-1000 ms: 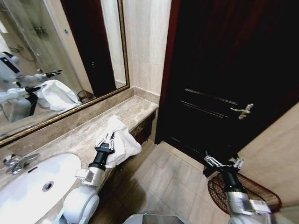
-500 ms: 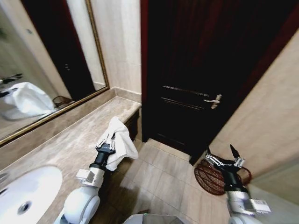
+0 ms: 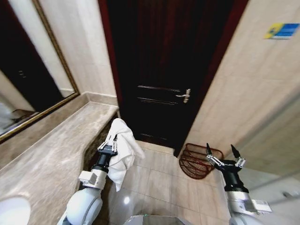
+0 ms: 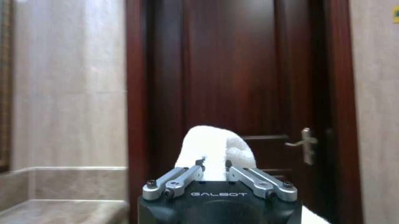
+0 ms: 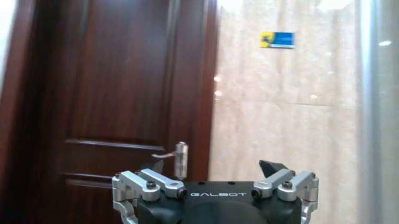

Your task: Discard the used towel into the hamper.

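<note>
A white towel (image 3: pixel 123 149) hangs from my left gripper (image 3: pixel 108 142), which is shut on it and held above the floor beside the counter's end. In the left wrist view the towel (image 4: pixel 215 151) rises in a fold between the closed fingers of the left gripper (image 4: pixel 214 164). The hamper (image 3: pixel 197 161), a dark reddish-brown wire basket, stands on the floor against the wall to the right of the door. My right gripper (image 3: pixel 221 153) is open with nothing in it, held just to the right of the hamper. The right gripper (image 5: pixel 215 166) faces the door in its wrist view.
A dark wooden door (image 3: pixel 164 70) with a metal handle (image 3: pixel 183 96) is straight ahead. A marble counter (image 3: pixel 51 159) with a mirror (image 3: pixel 23 79) above it runs along the left, and a sink rim (image 3: pixel 11 211) shows at its near end. Beige tiled wall (image 3: pixel 253 89) is on the right.
The whole view has swung to the right: sink and mirror slid off to the left, and door and hamper came toward the middle. Both arms keep their poses, the towel still gripped.
</note>
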Controlling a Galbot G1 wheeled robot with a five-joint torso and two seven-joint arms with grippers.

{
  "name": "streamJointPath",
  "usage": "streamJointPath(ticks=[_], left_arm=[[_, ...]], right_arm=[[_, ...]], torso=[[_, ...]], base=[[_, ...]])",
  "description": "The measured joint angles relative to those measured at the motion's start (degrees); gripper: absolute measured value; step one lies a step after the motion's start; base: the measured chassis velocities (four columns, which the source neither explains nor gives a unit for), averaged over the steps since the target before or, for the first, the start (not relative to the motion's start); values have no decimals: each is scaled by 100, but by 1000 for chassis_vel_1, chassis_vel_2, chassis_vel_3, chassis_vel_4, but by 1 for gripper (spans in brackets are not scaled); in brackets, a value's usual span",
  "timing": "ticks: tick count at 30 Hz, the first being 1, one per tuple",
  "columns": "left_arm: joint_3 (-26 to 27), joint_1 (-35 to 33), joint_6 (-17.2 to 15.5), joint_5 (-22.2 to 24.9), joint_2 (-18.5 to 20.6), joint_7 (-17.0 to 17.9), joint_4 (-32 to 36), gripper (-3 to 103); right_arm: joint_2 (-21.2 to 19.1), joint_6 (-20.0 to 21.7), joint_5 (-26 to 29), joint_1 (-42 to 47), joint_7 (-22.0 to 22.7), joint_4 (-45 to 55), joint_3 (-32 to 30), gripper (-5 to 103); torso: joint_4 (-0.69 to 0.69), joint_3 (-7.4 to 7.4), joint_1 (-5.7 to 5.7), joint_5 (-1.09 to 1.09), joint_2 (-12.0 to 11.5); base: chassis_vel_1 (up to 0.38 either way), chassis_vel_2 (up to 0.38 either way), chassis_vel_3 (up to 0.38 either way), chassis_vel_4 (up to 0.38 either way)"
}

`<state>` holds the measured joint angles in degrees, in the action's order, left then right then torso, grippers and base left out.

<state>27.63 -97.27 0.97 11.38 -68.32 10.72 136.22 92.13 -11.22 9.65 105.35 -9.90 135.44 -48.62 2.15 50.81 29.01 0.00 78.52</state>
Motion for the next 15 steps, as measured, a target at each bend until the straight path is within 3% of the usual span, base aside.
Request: streamJointPath(ticks=[15], left_arm=[[-128, 19, -41, -182, -69, 3, 11, 6]], right_arm=[[0, -171, 97, 71, 16, -67, 3, 100]], torso=[[0, -267, -232, 0, -500]], base=[[-124, -124, -121, -120]])
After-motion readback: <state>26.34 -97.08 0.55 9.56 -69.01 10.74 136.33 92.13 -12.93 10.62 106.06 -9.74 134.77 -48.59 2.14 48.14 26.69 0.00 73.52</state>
